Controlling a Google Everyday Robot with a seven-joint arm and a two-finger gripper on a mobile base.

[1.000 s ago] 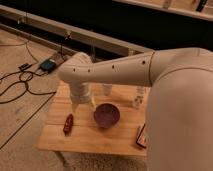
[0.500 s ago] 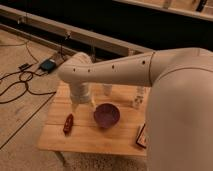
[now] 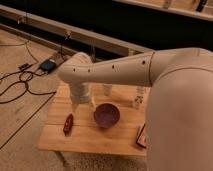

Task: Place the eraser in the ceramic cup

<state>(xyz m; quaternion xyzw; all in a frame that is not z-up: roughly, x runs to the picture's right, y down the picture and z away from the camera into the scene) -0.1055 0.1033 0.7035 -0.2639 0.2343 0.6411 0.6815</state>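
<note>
You've got the gripper [image 3: 82, 104] over the table [image 3: 95, 142], jaws apart and empty, with the eraser [image 3: 141, 136] well to their right beyond the purple bowl [image 3: 106, 115] and the ceramic cup [image 3: 107, 89] just behind them.

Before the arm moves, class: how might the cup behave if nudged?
The cup looks taller than wide, so a high push would probably tip it rather than slide it. Its pale, hard-looking wall suggests it is stiff but breakable. The gripper hangs over the table, near the cup.
</note>
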